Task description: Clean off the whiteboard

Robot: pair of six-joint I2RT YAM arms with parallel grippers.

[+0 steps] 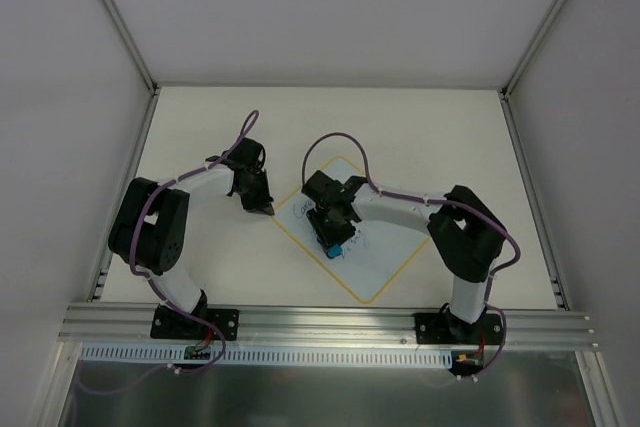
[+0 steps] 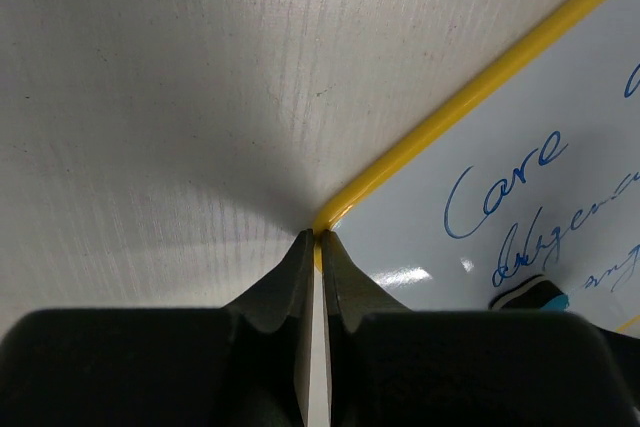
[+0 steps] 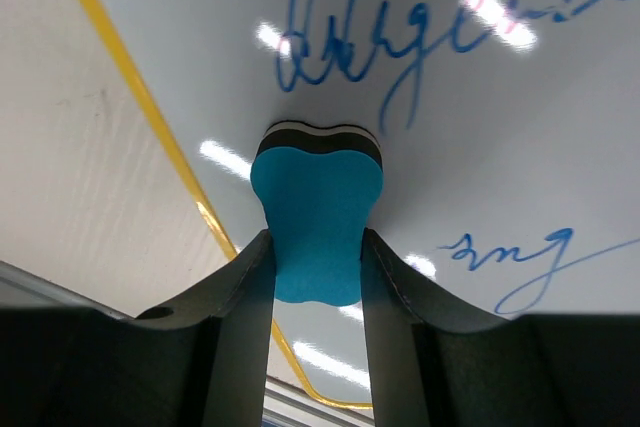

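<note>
The whiteboard (image 1: pixel 385 252) lies flat on the table as a diamond, yellow-bordered, with blue handwriting near its left part. It also shows in the left wrist view (image 2: pixel 520 147) and the right wrist view (image 3: pixel 480 147). My left gripper (image 1: pixel 268 209) is shut, its tips (image 2: pixel 318 237) touching the board's yellow left corner. My right gripper (image 1: pixel 334 239) is shut on a blue eraser (image 3: pixel 315 222) whose dark felt face rests on the board just below a line of writing (image 3: pixel 400 47). The eraser shows in the top view (image 1: pixel 336 246) too.
The white table (image 1: pixel 200 127) is walled by grey panels left, right and back. A metal rail (image 1: pixel 320 322) runs along the near edge with both arm bases. Purple cables loop over each arm.
</note>
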